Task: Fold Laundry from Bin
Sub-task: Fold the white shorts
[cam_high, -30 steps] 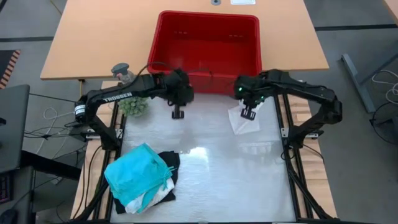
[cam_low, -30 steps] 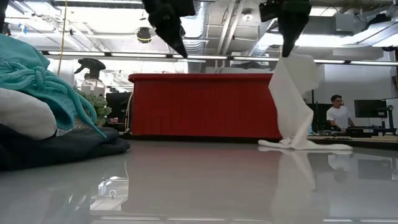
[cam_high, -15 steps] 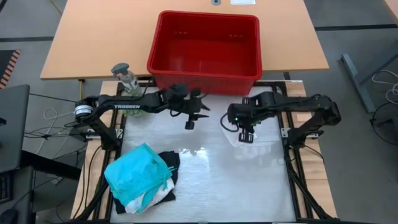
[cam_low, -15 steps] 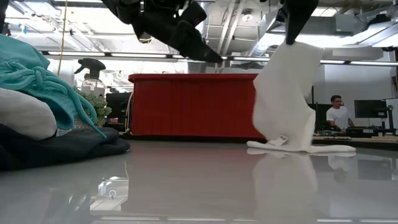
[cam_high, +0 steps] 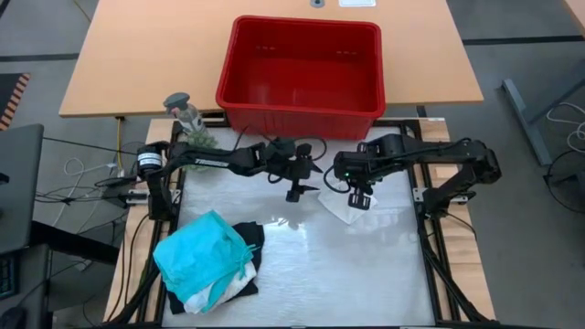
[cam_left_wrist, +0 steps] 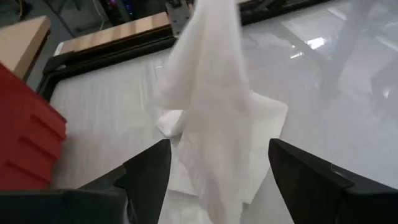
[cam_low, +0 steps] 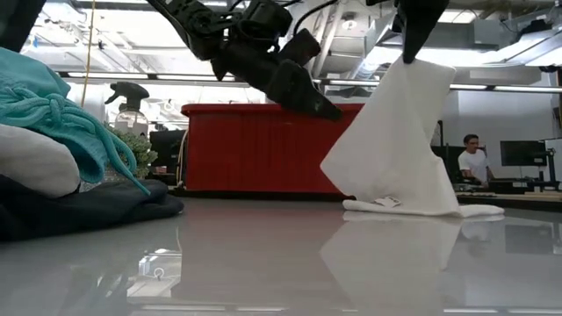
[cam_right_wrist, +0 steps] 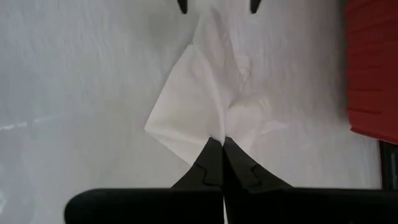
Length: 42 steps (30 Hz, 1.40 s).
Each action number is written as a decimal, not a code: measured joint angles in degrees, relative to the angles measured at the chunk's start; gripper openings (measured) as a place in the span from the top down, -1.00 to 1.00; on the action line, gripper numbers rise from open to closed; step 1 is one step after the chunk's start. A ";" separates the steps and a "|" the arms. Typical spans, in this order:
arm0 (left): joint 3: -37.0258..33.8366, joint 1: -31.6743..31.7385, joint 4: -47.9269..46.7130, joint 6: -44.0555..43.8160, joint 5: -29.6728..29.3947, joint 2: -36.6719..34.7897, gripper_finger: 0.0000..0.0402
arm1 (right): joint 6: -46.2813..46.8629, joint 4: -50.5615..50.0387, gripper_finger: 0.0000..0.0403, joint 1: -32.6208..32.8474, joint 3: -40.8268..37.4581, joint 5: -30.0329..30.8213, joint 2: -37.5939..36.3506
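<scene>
White garment held up over the glossy desk (cam_high: 302, 265); red bin (cam_high: 302, 64) sits empty behind it.

Room beyond: ceiling strip lights, one seated person (cam_low: 475, 161) (far right). Right pincer (cam_high: 360, 195) is clenched on the white cloth (cam_low: 399, 140), lower edge trailing on the desk. Left pincer (cam_high: 294, 189), fingers (cam_left_wrist: 308, 180) spread apart, reaches level toward the cloth. Teal garment (cam_high: 201, 254) tops the folded pile near the desk's left corner.

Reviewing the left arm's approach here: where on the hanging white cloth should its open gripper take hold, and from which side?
Probably the free lower corner of the white cloth, coming from the left gripper's own side. The right gripper pinches the top, so the cloth hangs as a sheet with that corner flaring off the table toward the left gripper's open fingers; the bottom edge lies bunched on the table.
</scene>
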 joint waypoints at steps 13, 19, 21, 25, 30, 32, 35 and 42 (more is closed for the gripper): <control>0.16 -4.21 -1.47 1.13 -5.54 3.40 -0.29 | -0.52 0.13 0.93 -0.30 0.00 -0.37 0.00; 0.11 -4.49 -0.81 2.76 -13.78 3.76 -0.24 | -0.63 0.33 0.93 -0.30 0.00 -0.37 0.00; 0.25 -4.15 0.59 0.99 -13.96 4.86 -0.16 | -0.66 0.20 0.93 -0.30 0.00 -0.53 0.00; 0.98 -3.62 -0.26 -1.67 -11.38 7.40 0.11 | -0.99 0.02 0.93 -0.30 0.00 -1.14 0.00; 1.99 -3.61 -3.35 -0.55 -11.55 8.23 0.74 | -1.88 -0.49 0.93 -0.56 0.00 -1.23 0.00; 2.25 -3.18 -6.14 0.55 -12.39 7.51 0.92 | -2.07 -1.21 0.93 -0.92 0.00 -1.19 0.00; 4.42 -2.08 -10.48 2.75 -14.16 5.19 0.98 | -2.64 -2.45 0.93 -2.08 0.00 -0.99 0.00; 14.22 1.49 -23.96 12.30 -22.87 2.58 0.99 | -7.56 -4.22 0.93 -8.86 0.00 4.20 0.00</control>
